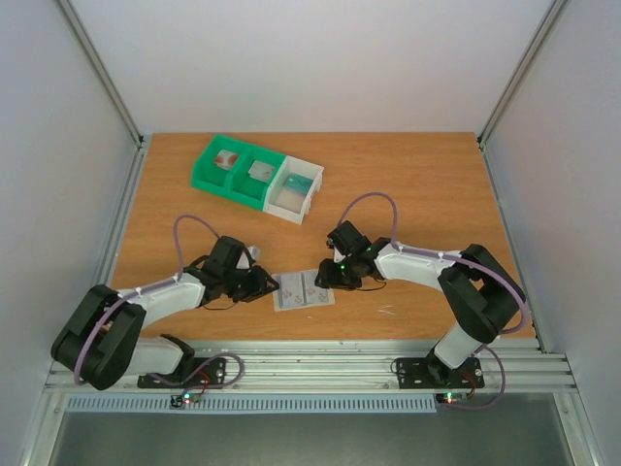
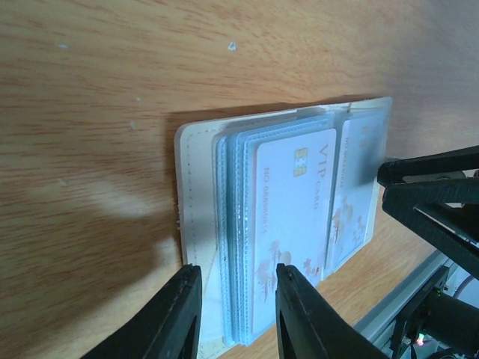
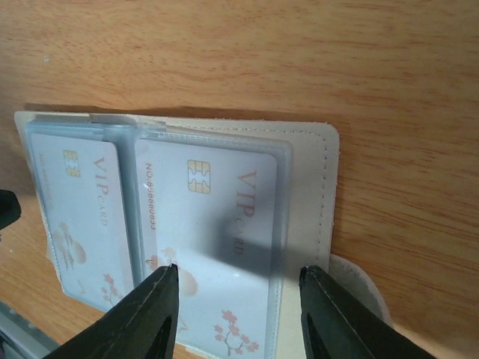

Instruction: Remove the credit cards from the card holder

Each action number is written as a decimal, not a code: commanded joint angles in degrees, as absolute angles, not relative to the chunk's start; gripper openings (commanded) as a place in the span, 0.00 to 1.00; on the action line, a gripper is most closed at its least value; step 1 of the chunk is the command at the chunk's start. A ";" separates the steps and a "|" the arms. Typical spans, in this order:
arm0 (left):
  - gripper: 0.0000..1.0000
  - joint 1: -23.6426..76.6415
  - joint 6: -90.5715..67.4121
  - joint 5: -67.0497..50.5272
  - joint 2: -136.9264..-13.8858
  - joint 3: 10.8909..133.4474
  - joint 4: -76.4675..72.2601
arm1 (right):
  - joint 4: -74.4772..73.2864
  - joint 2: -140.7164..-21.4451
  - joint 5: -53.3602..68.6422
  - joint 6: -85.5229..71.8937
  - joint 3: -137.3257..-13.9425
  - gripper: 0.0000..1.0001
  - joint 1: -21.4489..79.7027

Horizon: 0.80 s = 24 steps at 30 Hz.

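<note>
Two credit cards (image 3: 209, 224) in card holder (image 1: 303, 289) | VIP print (image 3: 249, 191): wrist views only

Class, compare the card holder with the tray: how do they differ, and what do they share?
The card holder lies flat and open between the left gripper and right gripper; the tray stands walled, farther back. The holder is pale; the tray is green and white. Both rest on the table and hold items.

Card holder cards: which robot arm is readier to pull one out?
Probably right: the right gripper, open, frames a whole card, while the left gripper straddles only the edge of the card holder.
</note>
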State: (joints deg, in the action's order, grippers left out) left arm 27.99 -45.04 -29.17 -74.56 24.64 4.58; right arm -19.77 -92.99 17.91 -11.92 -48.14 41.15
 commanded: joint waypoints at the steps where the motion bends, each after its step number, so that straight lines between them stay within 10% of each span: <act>1: 0.29 28.12 -44.97 -29.32 -77.01 25.36 3.50 | -18.62 -94.71 18.67 -11.84 -49.48 0.46 41.31; 24: 0.25 28.12 -45.15 -30.49 -82.58 24.10 -2.24 | -17.15 -93.33 24.10 -12.21 -51.19 0.45 41.47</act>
